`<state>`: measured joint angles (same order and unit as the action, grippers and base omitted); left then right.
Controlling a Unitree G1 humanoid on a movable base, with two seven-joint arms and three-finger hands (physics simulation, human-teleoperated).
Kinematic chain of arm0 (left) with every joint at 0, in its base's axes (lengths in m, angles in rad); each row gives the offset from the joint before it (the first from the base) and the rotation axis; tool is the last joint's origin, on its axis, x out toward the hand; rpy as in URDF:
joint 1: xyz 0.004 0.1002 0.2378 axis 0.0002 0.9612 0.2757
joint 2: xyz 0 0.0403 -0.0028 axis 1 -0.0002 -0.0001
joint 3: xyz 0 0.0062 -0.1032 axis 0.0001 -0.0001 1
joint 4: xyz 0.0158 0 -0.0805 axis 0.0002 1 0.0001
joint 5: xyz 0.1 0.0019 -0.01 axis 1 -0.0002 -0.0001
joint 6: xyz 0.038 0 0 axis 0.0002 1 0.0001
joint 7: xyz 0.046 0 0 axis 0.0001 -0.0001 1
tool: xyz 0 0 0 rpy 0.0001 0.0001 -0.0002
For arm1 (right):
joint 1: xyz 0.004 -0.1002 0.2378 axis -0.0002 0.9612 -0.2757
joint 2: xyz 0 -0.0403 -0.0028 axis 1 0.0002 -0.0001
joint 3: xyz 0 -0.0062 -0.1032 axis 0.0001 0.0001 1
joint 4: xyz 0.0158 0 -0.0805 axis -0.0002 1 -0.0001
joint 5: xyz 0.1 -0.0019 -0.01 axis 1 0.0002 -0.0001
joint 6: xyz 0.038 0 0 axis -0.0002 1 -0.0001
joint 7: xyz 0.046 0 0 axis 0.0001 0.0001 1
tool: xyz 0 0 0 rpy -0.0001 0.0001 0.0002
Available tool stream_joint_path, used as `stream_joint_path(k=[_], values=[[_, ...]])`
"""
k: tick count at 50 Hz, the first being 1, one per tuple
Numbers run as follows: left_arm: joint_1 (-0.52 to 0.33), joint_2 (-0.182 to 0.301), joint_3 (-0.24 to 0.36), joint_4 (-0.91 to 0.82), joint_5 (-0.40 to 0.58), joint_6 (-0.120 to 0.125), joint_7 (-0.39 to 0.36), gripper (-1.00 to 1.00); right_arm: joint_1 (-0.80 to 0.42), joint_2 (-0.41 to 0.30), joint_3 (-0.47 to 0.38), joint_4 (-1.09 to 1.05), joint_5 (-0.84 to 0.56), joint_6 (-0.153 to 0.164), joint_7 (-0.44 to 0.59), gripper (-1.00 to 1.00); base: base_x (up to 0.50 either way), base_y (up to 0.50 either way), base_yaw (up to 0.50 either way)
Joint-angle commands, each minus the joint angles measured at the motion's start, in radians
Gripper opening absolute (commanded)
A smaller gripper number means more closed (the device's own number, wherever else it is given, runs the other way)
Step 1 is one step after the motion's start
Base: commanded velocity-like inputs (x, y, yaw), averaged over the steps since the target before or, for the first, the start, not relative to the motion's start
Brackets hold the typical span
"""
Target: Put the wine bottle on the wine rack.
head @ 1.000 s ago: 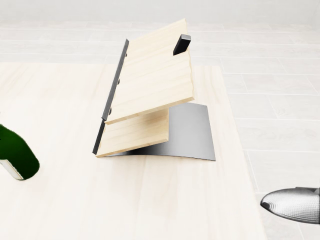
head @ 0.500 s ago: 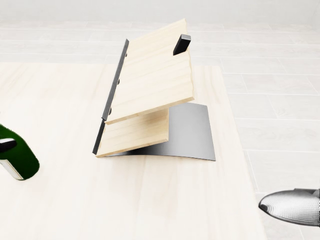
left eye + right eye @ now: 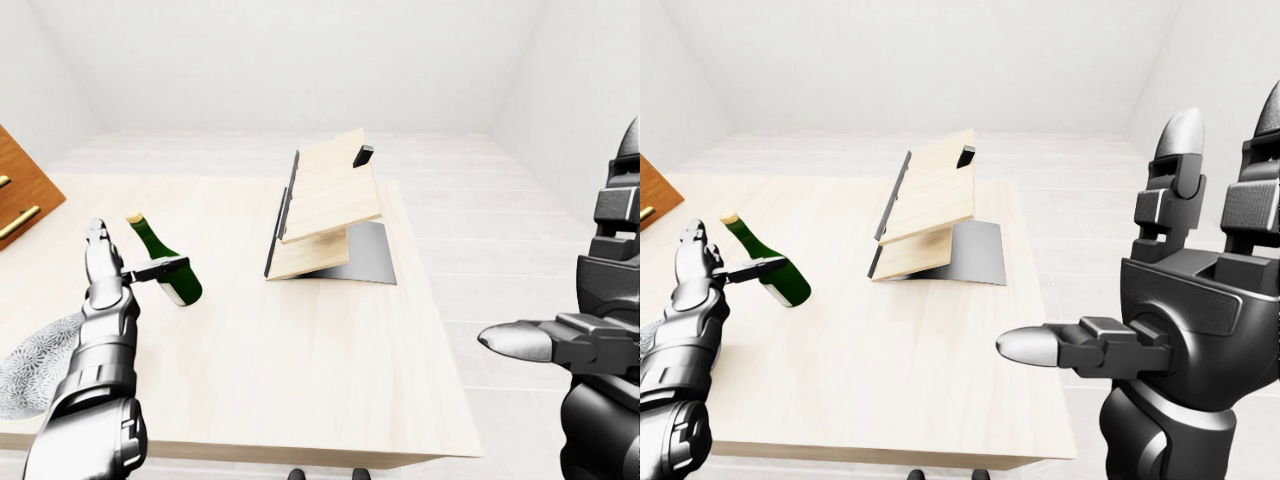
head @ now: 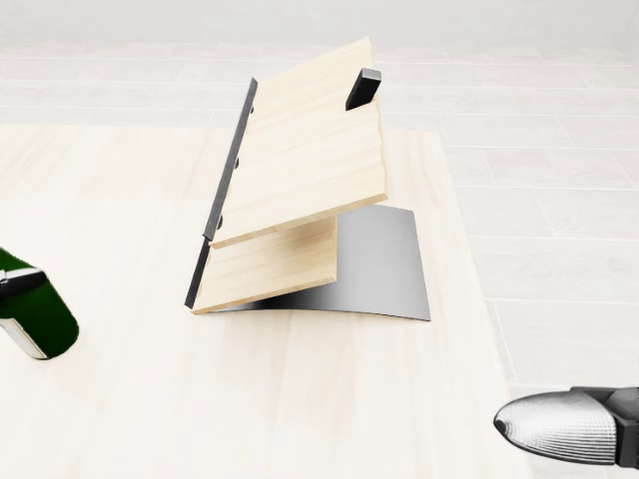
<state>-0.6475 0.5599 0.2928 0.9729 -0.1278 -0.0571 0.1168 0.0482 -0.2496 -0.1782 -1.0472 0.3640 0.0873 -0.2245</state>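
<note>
Wine bottle (image 3: 168, 264): dark green glass with a pale capped neck, standing upright on the pale wood-grain worktop (image 3: 300, 360) at its left in the left-eye view, well apart from the wine rack (image 3: 325, 215); probably heavy, rigid, slick and breakable, best taken round the wide body rather than the thin neck. Wine rack: two slanted light-wood boards with dark edge rails on a curved grey metal foot (a black stop near the top). Left hand (image 3: 108, 283) beside the bottle, fingers spread with one across its body, not closed; right hand (image 3: 1180, 300) raised clear, fingers spread, empty
</note>
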Motion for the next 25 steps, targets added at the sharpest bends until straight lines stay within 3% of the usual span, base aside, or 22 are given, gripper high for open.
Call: stream_joint_path(k=[1,10,25], values=[[-0.03,-0.003,-0.018,0.046,0.001,-0.014,0.013,1.0,-0.003,0.057,-0.005,0.0,-0.073,0.0,0.072,1.0,0.0,0.0,0.0],[-0.046,-0.004,-0.023,0.084,0.004,-0.03,0.017,1.0,-0.007,0.063,-0.004,0.0,-0.082,0.0,0.079,1.0,0.0,0.0,0.0],[-0.1,-0.005,-0.036,0.148,0.017,-0.03,0.033,1.0,-0.026,0.074,0.002,0.0,-0.099,0.0,0.087,1.0,0.0,0.0,0.0]])
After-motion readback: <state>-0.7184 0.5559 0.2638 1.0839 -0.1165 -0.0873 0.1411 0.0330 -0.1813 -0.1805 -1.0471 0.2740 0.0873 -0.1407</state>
